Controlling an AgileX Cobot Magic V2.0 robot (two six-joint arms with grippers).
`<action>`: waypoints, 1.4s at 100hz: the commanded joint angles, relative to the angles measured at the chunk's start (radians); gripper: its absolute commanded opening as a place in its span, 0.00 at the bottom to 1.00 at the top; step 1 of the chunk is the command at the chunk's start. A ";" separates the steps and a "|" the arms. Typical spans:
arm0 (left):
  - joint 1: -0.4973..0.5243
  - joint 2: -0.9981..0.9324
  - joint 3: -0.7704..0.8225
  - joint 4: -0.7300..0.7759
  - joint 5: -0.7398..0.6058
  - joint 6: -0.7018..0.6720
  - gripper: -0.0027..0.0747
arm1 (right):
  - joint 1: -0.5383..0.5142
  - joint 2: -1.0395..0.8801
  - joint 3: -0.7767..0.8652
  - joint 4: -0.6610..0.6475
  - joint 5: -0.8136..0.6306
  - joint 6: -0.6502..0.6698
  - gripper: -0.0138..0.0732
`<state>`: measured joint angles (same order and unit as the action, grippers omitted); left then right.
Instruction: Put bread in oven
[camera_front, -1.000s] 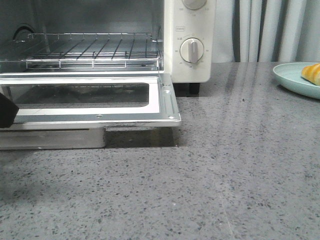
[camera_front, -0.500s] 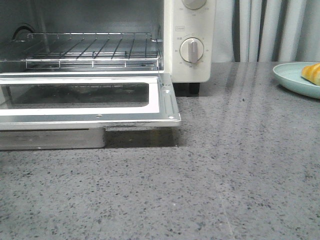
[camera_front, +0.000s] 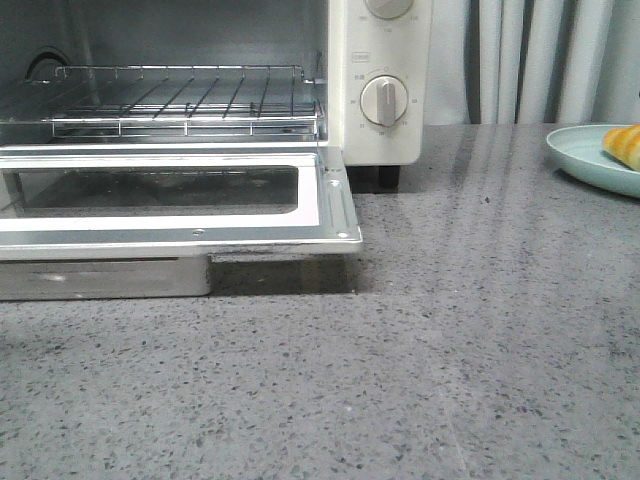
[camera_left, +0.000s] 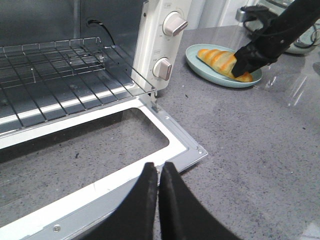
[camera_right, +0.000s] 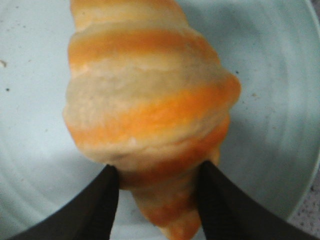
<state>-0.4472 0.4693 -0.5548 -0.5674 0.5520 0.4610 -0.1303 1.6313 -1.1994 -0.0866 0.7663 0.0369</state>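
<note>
The desk (camera_front: 470, 330) is a grey speckled stone-look top, glossy enough to carry pale streaks of reflection from the pleated light curtains (camera_front: 540, 60) that hang behind its far edge.

At the far left corner of the desk stands the cream-white oven (camera_front: 380, 80), its glass-windowed door (camera_front: 170, 195) dropped flat toward the near edge and resting level above the desk. Inside, the wire rack (camera_front: 180, 100) sits bare on its rails. Two round white knobs (camera_front: 384, 100) line the oven's right panel. A metal tray edge (camera_front: 105, 278) shows beneath the open door.

The left claw (camera_left: 159, 200) hangs over the near edge of the door, its two dark fingers pressed together with only a hairline gap, holding nothing.

The middle of the desk lies between the oven and a pale blue-green plate (camera_front: 590, 160) set toward the far right edge. The bread (camera_right: 150, 105), striped orange and cream, lies on that plate (camera_right: 270, 100). In the left wrist view the right arm reaches down to it. The right claw (camera_right: 159, 192) has its fingers parted to either side of the roll's tapered end, both pads (camera_right: 100, 200) against or just beside the crust; whether they are pressing firmly cannot be told. The bread rests on the plate, well apart from the oven.
</note>
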 joint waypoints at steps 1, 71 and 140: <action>0.002 0.002 -0.031 -0.041 -0.053 -0.003 0.01 | -0.009 0.009 -0.025 -0.018 -0.028 -0.012 0.50; 0.002 -0.001 -0.031 -0.028 -0.196 -0.001 0.01 | 0.547 -0.402 -0.353 0.039 -0.256 -0.070 0.08; 0.002 -0.054 -0.031 -0.021 -0.189 -0.001 0.01 | 1.009 0.027 -0.397 -0.025 -0.235 -0.054 0.08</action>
<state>-0.4472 0.4249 -0.5548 -0.5730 0.4131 0.4610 0.9046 1.6795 -1.5664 -0.0871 0.6254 -0.0222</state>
